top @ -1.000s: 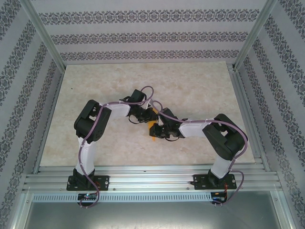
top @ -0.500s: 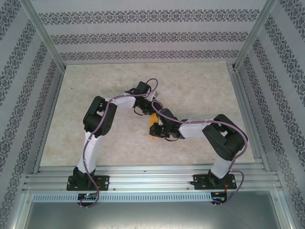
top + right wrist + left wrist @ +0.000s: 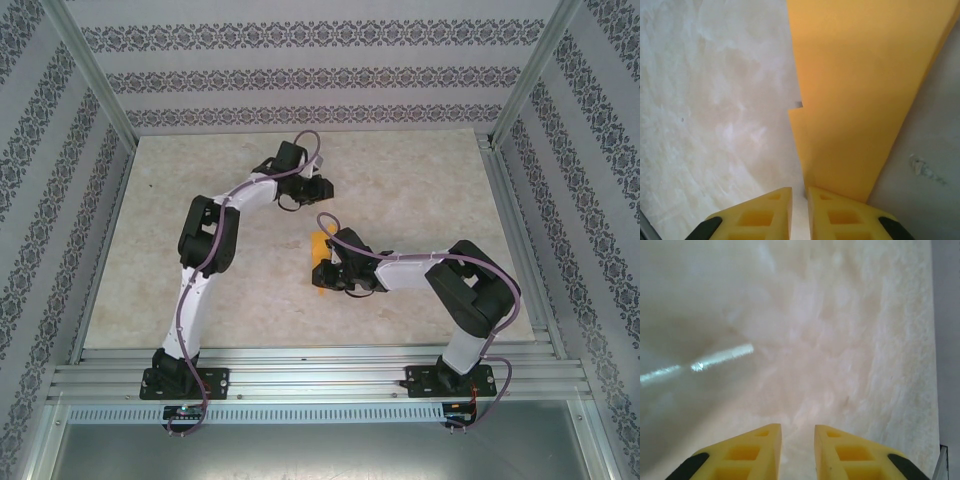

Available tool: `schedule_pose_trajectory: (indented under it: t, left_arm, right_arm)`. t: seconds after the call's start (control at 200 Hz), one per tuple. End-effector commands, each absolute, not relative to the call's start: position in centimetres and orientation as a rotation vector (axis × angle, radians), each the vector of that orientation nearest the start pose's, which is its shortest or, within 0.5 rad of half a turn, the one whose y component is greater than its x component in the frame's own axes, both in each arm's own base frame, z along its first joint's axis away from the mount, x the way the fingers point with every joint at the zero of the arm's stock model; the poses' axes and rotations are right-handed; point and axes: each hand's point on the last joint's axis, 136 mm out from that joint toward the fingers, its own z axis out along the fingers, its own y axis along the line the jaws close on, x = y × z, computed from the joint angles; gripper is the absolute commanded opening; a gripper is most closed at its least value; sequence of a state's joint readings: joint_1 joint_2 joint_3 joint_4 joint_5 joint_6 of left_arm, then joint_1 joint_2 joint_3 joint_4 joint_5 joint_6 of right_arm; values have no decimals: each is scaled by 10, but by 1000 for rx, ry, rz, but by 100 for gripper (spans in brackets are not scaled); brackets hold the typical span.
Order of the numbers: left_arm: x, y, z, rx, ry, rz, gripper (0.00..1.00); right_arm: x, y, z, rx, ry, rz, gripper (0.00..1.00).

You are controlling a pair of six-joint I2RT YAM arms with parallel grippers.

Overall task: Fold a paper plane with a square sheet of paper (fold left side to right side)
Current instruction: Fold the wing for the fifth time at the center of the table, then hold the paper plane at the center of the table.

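light: bright, even | shadows: faint | glare: streak on table (image 3: 840, 340) | blur: left wrist view hazy, overhead sharp

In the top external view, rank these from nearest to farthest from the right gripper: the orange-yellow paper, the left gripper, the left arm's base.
From the right gripper:
1. orange-yellow paper, at its fingertips, mid-table.
2. left gripper, farther back on the table.
3. left arm's base, at the near left edge.
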State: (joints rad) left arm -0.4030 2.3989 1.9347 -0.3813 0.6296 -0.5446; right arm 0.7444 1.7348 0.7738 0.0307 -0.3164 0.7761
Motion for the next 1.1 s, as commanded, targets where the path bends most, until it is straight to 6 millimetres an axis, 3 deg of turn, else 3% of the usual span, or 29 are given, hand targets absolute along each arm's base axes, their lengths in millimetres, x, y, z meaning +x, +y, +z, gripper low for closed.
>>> schedule_pose_trajectory:
  t: [0.0, 0.165, 0.175, 0.18, 0.195, 0.205, 0.21, 0.225, 0.32, 0.46, 0.595, 0.714, 0.859, 1.094]
  left_arm:
    - [520, -310, 154, 219, 2412, -1125, 28]
    - [492, -280, 189, 226, 2361, -1077, 31]
    - [488, -278, 182, 219, 2378, -1075, 31]
    - [488, -278, 190, 223, 2362, -1075, 31]
    - [483, -275, 182, 215, 2378, -1072, 31]
    - [482, -274, 191, 219, 2359, -1071, 31]
    - [479, -273, 183, 213, 2378, -1069, 31]
    - [476, -271, 191, 215, 2358, -1068, 31]
    - [444, -261, 182, 176, 2370, -1087, 31]
    - [387, -269, 163, 152, 2390, -1172, 28]
    - [325, -305, 143, 207, 2446, -1256, 26]
    - [286, -336, 130, 267, 2500, -1267, 26]
    - [265, -351, 106, 291, 2582, -1223, 26]
    - [249, -346, 55, 282, 2720, -1128, 26]
  right_arm:
    - [244, 311, 39, -193, 2737, 971, 22]
    - [264, 309, 98, -200, 2579, 1070, 30]
    - [265, 308, 101, -198, 2572, 1071, 30]
    - [265, 307, 102, -197, 2570, 1071, 30]
    - [267, 305, 106, -193, 2560, 1071, 30]
    - [269, 303, 109, -190, 2554, 1070, 30]
    - [269, 302, 110, -188, 2552, 1069, 30]
    - [271, 298, 113, -180, 2546, 1065, 30]
    - [286, 272, 124, -119, 2516, 1022, 30]
    - [306, 241, 120, -22, 2501, 988, 23]
    - [316, 227, 104, 54, 2524, 972, 17]
    - [320, 213, 88, 137, 2530, 956, 16]
    - [319, 203, 74, 186, 2557, 928, 15]
    - [319, 208, 73, 188, 2555, 948, 15]
